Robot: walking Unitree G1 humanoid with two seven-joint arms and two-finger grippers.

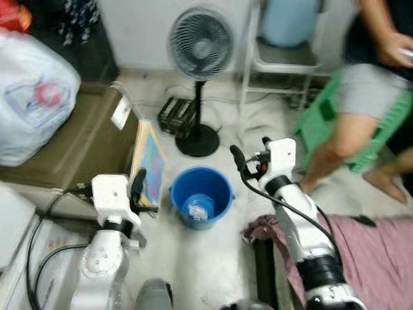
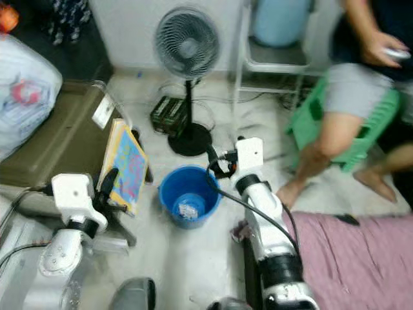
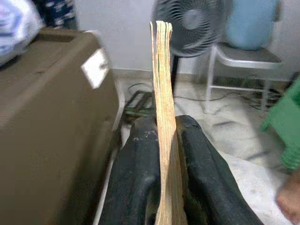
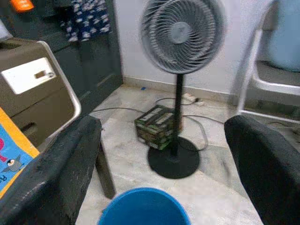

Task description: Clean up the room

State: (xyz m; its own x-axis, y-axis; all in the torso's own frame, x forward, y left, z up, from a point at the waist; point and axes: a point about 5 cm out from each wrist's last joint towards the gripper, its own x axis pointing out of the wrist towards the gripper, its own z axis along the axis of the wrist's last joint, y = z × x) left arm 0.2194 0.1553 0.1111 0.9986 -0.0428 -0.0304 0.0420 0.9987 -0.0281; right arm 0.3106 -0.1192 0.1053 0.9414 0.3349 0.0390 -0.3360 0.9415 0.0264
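Left eye view: left pincer (image 3: 164, 164) pinching an upright book (image 3: 163, 93) at nine o'clock of the blue bucket (image 1: 201, 196), right pincer (image 1: 250, 150) spread wide at the bucket's two o'clock.

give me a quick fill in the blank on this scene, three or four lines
1. The left end effector is shut on a thin ____.
2. The bucket on the floor between the arms is ____ in colour.
3. The right end effector has its fingers ____.
4. Beyond the bucket stands a pedestal ____.

Missing words: book; blue; open; fan
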